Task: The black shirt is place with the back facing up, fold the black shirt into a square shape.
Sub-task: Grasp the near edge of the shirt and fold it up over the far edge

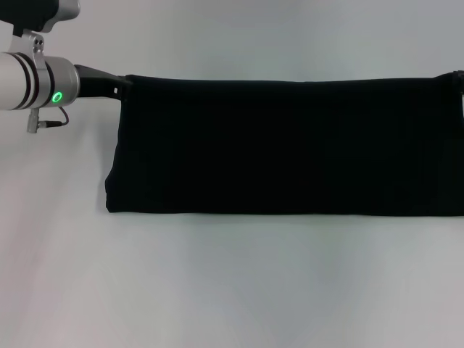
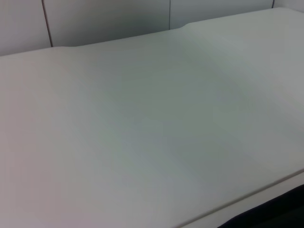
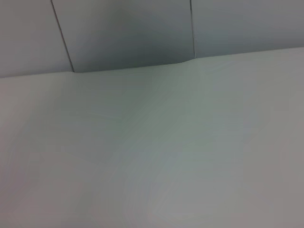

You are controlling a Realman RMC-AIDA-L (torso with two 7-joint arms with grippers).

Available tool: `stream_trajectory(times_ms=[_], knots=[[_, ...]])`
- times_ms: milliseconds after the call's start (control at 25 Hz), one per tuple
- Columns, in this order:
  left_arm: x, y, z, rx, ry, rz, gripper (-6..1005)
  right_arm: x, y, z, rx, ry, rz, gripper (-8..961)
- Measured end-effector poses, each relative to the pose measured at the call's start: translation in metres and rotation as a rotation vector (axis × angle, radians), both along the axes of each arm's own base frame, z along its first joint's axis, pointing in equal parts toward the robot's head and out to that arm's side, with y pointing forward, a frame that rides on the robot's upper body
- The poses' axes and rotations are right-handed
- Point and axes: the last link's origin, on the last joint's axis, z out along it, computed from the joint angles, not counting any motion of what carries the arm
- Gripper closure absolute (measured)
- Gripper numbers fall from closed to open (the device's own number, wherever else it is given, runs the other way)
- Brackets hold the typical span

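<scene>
The black shirt (image 1: 290, 145) lies on the white table (image 1: 217, 290) as a long band, reaching from the left of the head view to its right edge. Its far edge runs straight and taut. My left gripper (image 1: 122, 85) is at the shirt's far left corner, shut on the cloth there, with its silver arm (image 1: 29, 80) coming in from the left. My right gripper (image 1: 458, 78) barely shows at the shirt's far right corner, at the picture's edge. Both wrist views show mostly bare table.
White table surface (image 2: 142, 133) lies all around the shirt. A grey panelled wall (image 3: 123, 33) stands behind the table's far edge. A dark strip (image 2: 280, 209) shows beyond a table edge in the left wrist view.
</scene>
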Motion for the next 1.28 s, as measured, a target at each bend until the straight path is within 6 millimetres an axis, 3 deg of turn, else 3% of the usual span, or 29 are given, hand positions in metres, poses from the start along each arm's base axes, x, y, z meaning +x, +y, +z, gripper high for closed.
stream_trajectory(times_ms=[920, 1200, 1280], knots=[[-0.002, -0.001, -0.01, 0.014, -0.008, 0.021, 999, 0.001, -0.002, -0.011, -0.019, -0.017, -0.01, 949], [-0.002, 0.0, -0.016, 0.066, 0.008, 0.03, 985, 0.005, -0.001, -0.009, -0.001, -0.049, -0.029, 874], [-0.004, 0.0, -0.016, 0.081, 0.011, 0.036, 850, 0.006, 0.0, -0.008, 0.011, -0.061, -0.038, 819]])
